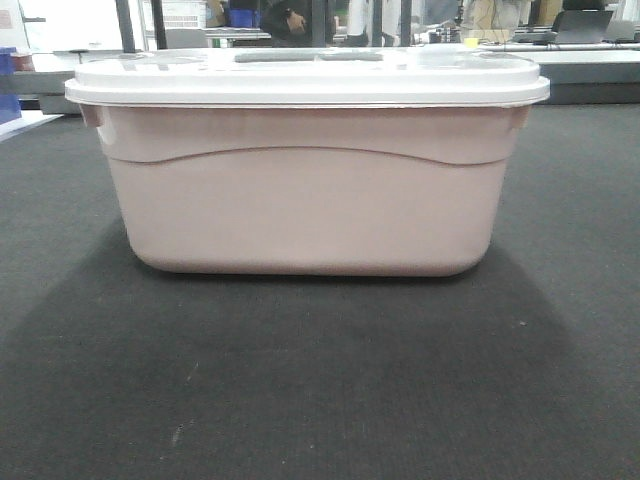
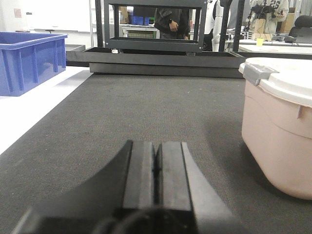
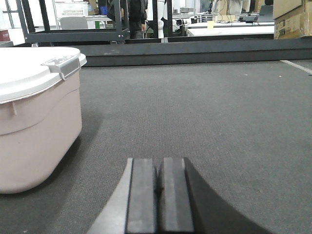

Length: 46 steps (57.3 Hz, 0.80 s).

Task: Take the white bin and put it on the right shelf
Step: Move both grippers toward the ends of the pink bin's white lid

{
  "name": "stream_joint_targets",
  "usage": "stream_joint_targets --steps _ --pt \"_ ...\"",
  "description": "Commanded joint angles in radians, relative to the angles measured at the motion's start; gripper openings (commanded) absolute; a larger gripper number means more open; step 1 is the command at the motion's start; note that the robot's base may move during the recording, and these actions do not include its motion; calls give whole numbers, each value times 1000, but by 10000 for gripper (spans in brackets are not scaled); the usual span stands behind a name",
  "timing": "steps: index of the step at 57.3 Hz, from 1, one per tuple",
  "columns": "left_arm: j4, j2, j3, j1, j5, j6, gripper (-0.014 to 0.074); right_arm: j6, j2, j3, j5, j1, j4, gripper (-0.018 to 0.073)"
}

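- the left gripper [image 2: 156, 146] and right gripper [image 3: 160, 163] both have their pads pressed flat together. going in like this, they could only shove the white bin [image 1: 305, 200], and a shove would likely slide it along the carpet [image 1: 300, 390].
- even with the jaws opened, the tote's smooth walls and rounded corners offer little to pinch. a two-arm squeeze with uneven pressure could let it tilt or slip out.
- lifting by the lid [image 1: 300, 75] is risky: its rim overhangs, and if the grey latch [image 3: 63, 63] is not seated, the lid may come away from the body.
- a dark metal shelf shows ahead in both wrist views, beyond the carpet, and a raised tote could block the front camera.
- fingers: each pair is fully closed with nothing between, gripping nothing and touching no object, low over the carpet.
- the tote sits upright on the carpet with its lid on. it is at 12 o'clock in the front view, at 3 o'clock from the left wrist and at 9 o'clock from the right wrist. it lies between the two arms and apart from both.
- a blue bin [image 2: 29, 58] stands at 10 o'clock in the left wrist view, well away.
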Motion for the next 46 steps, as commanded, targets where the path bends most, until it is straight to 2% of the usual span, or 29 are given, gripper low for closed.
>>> stream_joint_targets --steps 1,46 --pt "-7 -13 8 -7 -92 -3 -119 1 -21 -24 -84 -1 1 74" --pt "-9 -13 8 -7 -100 -3 -119 1 -20 -24 -114 -1 1 74"
